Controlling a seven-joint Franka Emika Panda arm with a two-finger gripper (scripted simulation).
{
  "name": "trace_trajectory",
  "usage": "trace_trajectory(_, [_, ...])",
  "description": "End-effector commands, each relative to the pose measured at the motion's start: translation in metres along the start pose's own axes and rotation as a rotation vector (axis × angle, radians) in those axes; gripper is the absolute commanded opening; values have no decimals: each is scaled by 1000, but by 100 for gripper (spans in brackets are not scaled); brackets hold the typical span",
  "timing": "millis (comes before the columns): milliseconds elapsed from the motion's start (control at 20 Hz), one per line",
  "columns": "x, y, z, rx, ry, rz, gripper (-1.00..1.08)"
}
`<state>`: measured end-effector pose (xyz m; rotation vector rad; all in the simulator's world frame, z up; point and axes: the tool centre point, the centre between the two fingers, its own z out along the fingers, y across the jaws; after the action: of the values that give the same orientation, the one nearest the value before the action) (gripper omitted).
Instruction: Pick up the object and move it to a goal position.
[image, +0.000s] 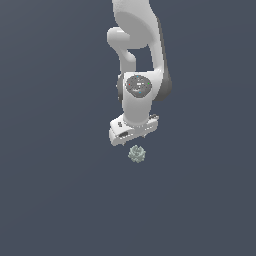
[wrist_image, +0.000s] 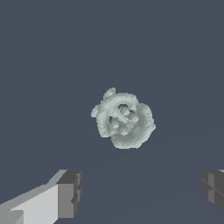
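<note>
Fingers (wrist_image: 70, 192) spread wide, gripping nothing; gripper (image: 134, 142) poised above object (image: 137, 154) mid-frame, evidently aligning for descent.

The white arm (image: 140, 60) hangs straight down from the top of the exterior view, its grey joint disc facing the camera. The wrist bends so the gripper (image: 134, 140) points down at the floor, tilted a little with its end on the exterior view's left sitting lower. In the wrist view the two dark fingertips (wrist_image: 70, 192) stand wide apart, nothing between them, one on a white finger, the other at the frame's edge.
</note>
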<state>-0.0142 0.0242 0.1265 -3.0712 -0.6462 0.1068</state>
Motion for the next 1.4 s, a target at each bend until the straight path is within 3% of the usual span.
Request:
trace_trajectory(0, [3,0,2,-3,4,-75,100])
trace_trajectory(1000, [25,-4,17,-29,38,-661,100])
trace_trajectory(1350, [31,-6,20,-38,48,-813,100])
